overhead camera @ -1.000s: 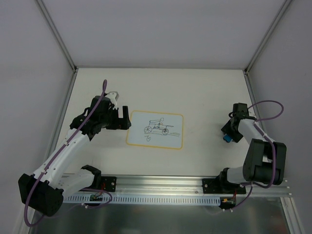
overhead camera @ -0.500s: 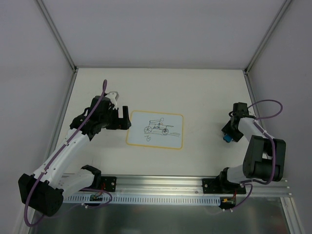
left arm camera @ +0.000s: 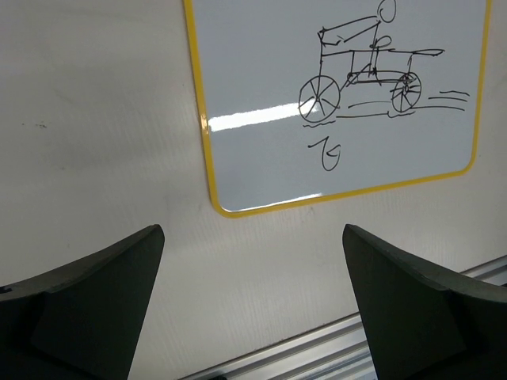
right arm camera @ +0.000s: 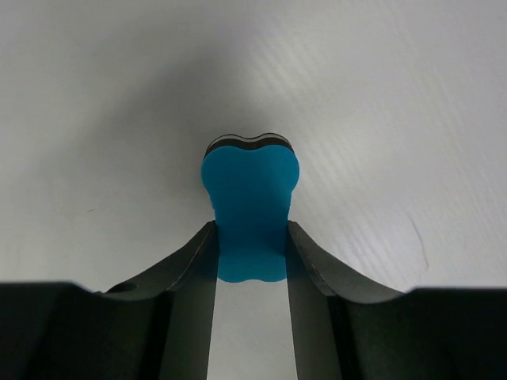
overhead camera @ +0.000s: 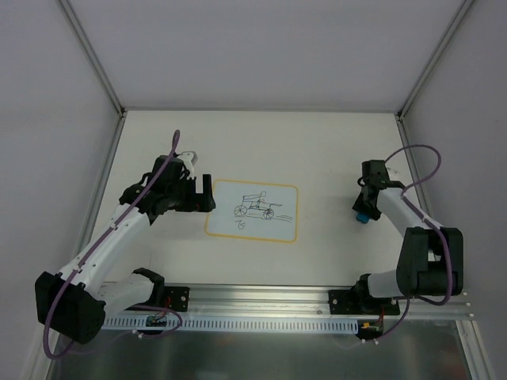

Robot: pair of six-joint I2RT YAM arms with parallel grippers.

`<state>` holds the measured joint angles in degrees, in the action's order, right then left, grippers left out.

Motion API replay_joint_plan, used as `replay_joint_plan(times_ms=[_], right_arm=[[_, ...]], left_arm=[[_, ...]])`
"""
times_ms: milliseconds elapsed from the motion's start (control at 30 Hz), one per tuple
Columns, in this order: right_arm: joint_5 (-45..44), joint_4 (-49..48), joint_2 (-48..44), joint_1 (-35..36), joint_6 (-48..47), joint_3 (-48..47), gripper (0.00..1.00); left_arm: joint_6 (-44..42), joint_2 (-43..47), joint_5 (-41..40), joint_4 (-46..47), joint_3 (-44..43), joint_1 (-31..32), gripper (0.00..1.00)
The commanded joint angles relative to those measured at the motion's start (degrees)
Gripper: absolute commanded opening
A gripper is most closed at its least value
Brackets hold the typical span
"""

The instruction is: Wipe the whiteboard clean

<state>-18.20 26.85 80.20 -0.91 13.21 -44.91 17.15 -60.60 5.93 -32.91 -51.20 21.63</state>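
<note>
The whiteboard (overhead camera: 253,210) lies flat mid-table, white with a yellow border and a black sketch of a wheeled cart. It also shows in the left wrist view (left arm camera: 341,103). My left gripper (overhead camera: 203,195) is open and empty, right at the board's left edge; in the left wrist view its gripper (left arm camera: 253,297) stands over bare table just off the board's corner. My right gripper (overhead camera: 363,212) is shut on a small blue eraser (right arm camera: 250,206) with a dark felt face, held over the table well right of the board.
A metal rail (overhead camera: 261,299) runs along the near table edge. Grey walls with metal posts (overhead camera: 91,55) enclose the table on three sides.
My right gripper has moved left and slightly back with the eraser, toward the board. My left gripper has shifted a little right, closer to the board's left edge.
</note>
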Motion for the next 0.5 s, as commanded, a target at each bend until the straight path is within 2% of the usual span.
replay_joint_plan(times_ms=[0, 233, 333, 467], right_arm=[[-3.7, 1.7, -2.2, 7.5, -1.4, -5.6, 0.25], [-7.8, 7.8, 6.0, 29.4, 0.8, -17.1, 0.25], [-7.6, 9.4, 11.8, 36.8, 3.3, -22.3, 0.24], [-5.4, 9.6, 19.5, 43.0, 5.6, -27.7, 0.22]], left_arm=[[1.0, -1.0, 2.0, -0.1, 0.8, -0.4, 0.99], [3.7, -4.1, 2.1, -0.1, 1.9, -0.4, 0.99], [5.2, -5.8, 2.5, -0.1, 2.5, -0.4, 0.97], [7.9, -7.7, 1.4, -0.1, 3.2, -0.4, 0.93]])
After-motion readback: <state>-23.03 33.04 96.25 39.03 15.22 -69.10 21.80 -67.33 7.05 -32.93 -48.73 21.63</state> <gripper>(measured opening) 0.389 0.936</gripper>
